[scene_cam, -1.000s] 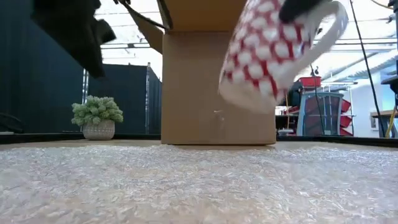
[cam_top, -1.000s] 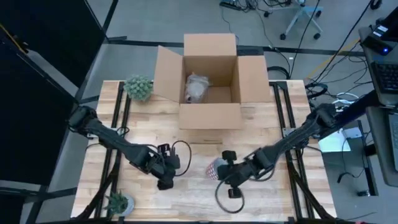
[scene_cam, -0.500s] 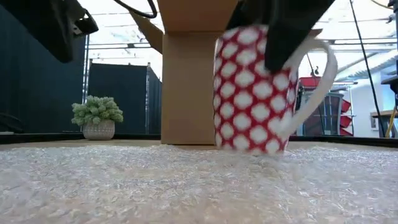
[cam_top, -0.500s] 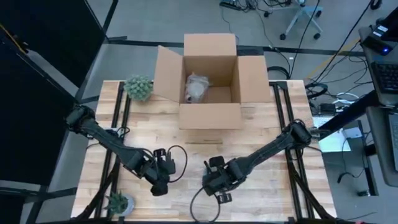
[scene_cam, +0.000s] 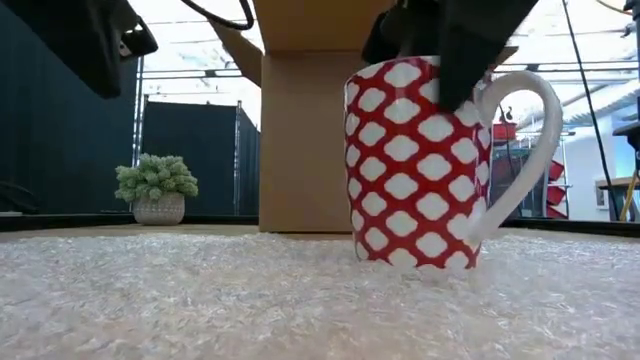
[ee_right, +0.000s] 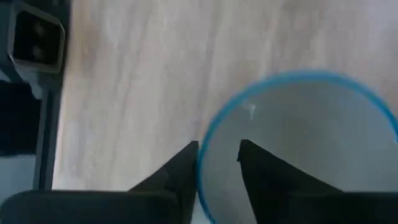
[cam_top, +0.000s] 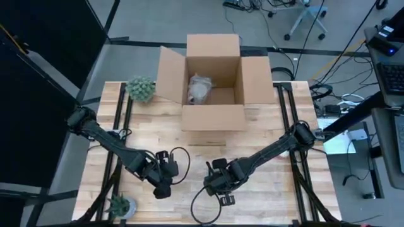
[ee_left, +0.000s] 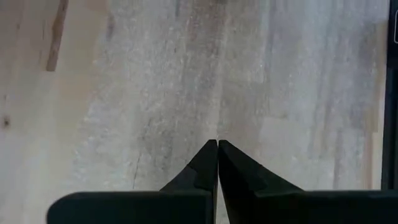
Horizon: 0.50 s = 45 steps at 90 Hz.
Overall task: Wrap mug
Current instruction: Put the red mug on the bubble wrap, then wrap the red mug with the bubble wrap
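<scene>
Red mug [scene_cam: 420, 165] with white diamonds stands upright on bubble wrap [scene_cam: 200, 300] near the counter's [cam_top: 265, 126] front edge. Right gripper [ee_right: 217, 158]: jaws open astride the mug's blue rim, apparently. Left gripper [ee_left: 217, 144]: jaws together, above the wrap beside it.

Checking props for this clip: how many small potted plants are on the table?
2. One potted plant stands at the table's far left, beside the open cardboard box's left flap. The other sits at the near left corner, beyond the left gripper. None appear hidden.
</scene>
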### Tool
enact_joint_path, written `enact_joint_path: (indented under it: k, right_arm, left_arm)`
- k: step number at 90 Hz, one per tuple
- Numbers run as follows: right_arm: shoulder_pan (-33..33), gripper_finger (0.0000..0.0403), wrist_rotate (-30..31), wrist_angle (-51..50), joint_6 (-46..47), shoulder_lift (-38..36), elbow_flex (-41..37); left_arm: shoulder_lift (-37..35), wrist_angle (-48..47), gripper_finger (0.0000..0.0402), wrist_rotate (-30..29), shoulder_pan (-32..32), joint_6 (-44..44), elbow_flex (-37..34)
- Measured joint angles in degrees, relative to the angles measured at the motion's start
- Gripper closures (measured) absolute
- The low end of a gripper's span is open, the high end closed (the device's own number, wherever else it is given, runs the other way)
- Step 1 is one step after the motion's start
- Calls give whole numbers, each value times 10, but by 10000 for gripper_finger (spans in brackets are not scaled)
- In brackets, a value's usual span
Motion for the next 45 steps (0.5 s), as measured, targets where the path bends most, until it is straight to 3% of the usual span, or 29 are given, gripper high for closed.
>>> enact_joint_path:
  k: [14, 30, 45]
  right_arm:
    - [2, 233, 4, -141, 57, -12, 67]
    - [11, 212, 27, -78, 42, -26, 74]
    - [16, 213, 24, -152, 62, -32, 74]
  left_arm:
    - [0, 0, 402, -1, 2, 0, 0]
    - [0, 0, 402, -1, 3, 0, 0]
    - [0, 0, 402, -2, 3, 0, 0]
